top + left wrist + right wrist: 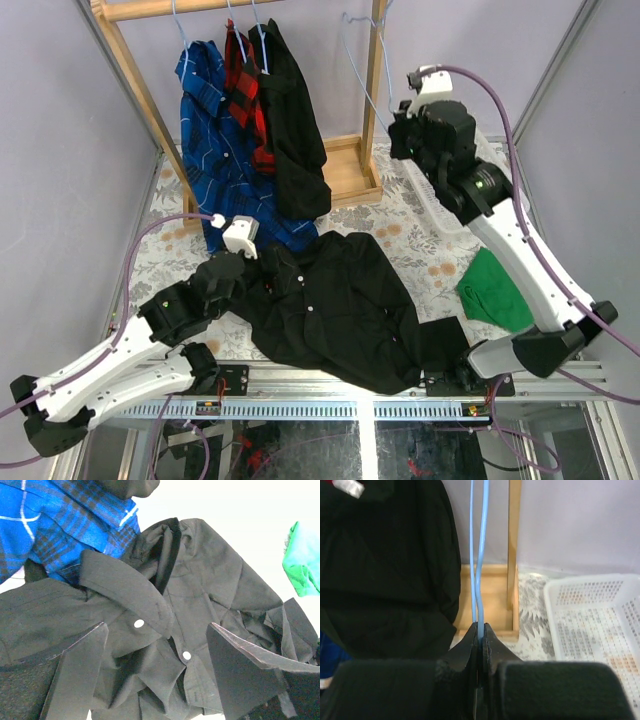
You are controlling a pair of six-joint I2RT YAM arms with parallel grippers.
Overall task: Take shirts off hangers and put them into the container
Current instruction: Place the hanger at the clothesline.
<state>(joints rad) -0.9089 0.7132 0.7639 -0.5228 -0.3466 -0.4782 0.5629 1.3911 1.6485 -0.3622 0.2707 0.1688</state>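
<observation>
Left arm lies low, extended forward; left gripper stands wide open over the collar of the black shirt spread on the table, gripping nothing. Right arm reaches forward, raised; right gripper is clamped on a hanger near the container.

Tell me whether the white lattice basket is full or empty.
Empty where visible: the right wrist view shows only bare perforated floor in the white lattice plastic basket; its right end is cropped.

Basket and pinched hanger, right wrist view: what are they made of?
Basket: white matte plastic, apparently moulded, with lattice-perforated walls. Hanger: thin wire, smooth light-blue coating, kinked above the right end effector; metal core is only likely.
</observation>
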